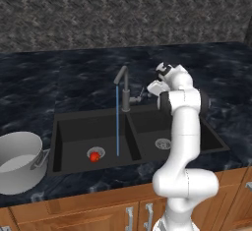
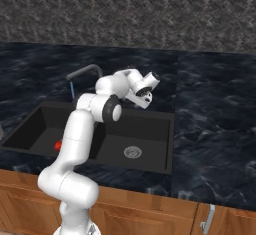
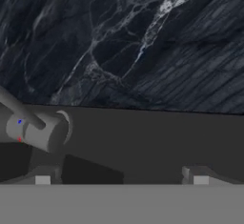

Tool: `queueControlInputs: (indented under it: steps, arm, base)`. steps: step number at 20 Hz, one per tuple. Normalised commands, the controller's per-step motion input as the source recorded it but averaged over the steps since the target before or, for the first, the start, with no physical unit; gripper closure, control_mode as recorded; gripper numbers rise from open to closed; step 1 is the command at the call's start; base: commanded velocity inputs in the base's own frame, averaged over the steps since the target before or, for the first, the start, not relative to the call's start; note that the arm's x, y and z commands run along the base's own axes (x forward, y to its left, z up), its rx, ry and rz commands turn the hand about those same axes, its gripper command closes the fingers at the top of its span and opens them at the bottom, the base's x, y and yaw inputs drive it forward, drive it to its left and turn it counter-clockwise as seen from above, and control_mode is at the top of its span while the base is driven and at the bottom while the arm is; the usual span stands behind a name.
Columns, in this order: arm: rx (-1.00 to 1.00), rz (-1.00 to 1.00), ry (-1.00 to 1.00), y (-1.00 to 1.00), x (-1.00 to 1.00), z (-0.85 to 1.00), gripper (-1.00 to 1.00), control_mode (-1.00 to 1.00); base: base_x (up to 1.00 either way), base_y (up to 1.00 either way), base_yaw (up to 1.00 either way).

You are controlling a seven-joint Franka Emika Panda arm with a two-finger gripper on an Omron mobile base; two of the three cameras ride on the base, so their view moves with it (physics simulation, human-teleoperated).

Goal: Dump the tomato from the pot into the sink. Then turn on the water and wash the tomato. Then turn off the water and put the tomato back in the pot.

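Pot (image 1: 18, 161): silver-grey, upright on the dark marbled surface (image 1: 59, 77), at the far left, just beside the sink's left edge; pale interior showed nothing inside.

Sink (image 1: 74, 127): matte black, two basins with a centre divider, set into the surface above wooden cabinet doors (image 1: 98, 210).

Tomato (image 1: 94, 157): small, red, lay on the drain ring of the left basin; also seen in the right base view (image 2: 58, 144), partly behind the arm.

Water stream (image 1: 117, 122): thin blue line, fell from the faucet spout into the left basin, just right of the tomato.

Faucet (image 1: 125, 90): grey, stood behind the divider, spout turned over the left basin; its base and lever sat at lower left in the hand view (image 3: 40, 130).

Hand (image 1: 153, 88): raised behind the right basin, just right of the faucet, fingers apart and holding nothing; the tomato lay well apart, low and to the left, with the faucet and stream between them.

Right basin drain (image 1: 163, 143): round, silver, bare.
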Motion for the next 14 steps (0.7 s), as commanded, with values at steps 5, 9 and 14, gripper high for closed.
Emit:
queueControlInputs:
  steps: [5, 9, 14]
  arm:
    - [-0.04, 0.00, 0.00, -0.21, 0.00, -0.11, -1.00, -1.00]
    - [0.00, 0.00, 0.00, 0.03, 0.00, -0.18, -1.00, -1.00]
    - [0.00, 0.00, 0.00, 0.19, 0.06, -0.03, -1.00, -1.00]
  base:
    - [0.00, 0.00, 0.00]
    - [0.00, 0.00, 0.00]
    - [0.00, 0.00, 0.00]
